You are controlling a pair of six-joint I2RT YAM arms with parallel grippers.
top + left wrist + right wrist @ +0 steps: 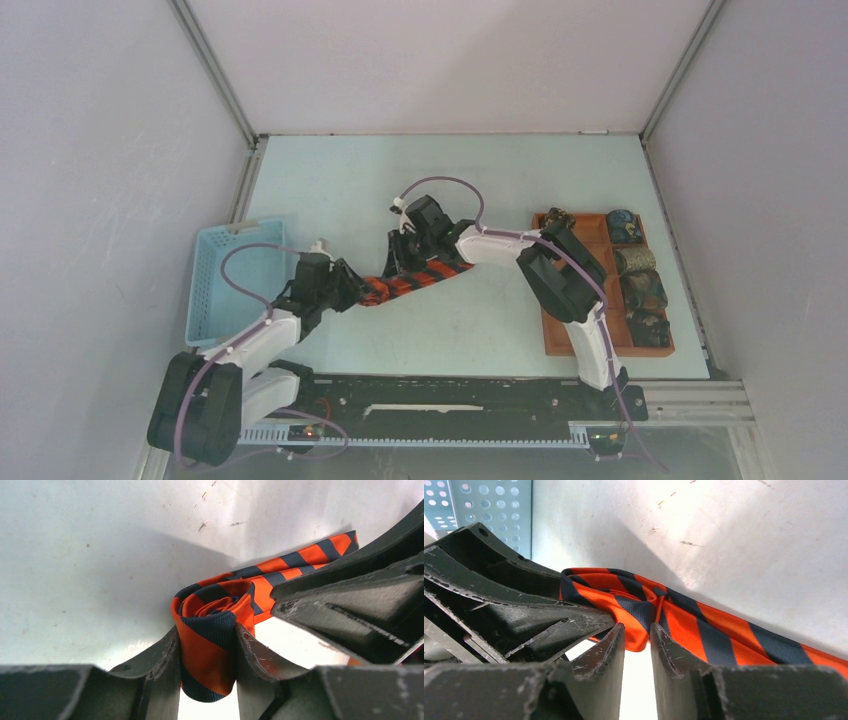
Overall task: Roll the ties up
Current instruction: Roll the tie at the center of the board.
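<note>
A long tie point(418, 279) with red-orange and black stripes lies on the table between my two grippers. Its left end is wound into a small roll point(212, 622). My left gripper point(352, 292) point(207, 630) is shut on that roll, a finger pressed against each side. My right gripper point(402, 260) point(638, 626) hovers over the tie's flat stretch point(724, 635) just right of the roll. Its jaws stand a little apart, open, with a fold of the fabric at the tips. Each wrist view also shows the other gripper close by.
A light blue plastic basket point(215, 290) stands at the left, just behind my left arm. A brown compartmented tray point(650, 349) at the right holds several small rolled ties point(640, 290). Grey walls close in the table on three sides.
</note>
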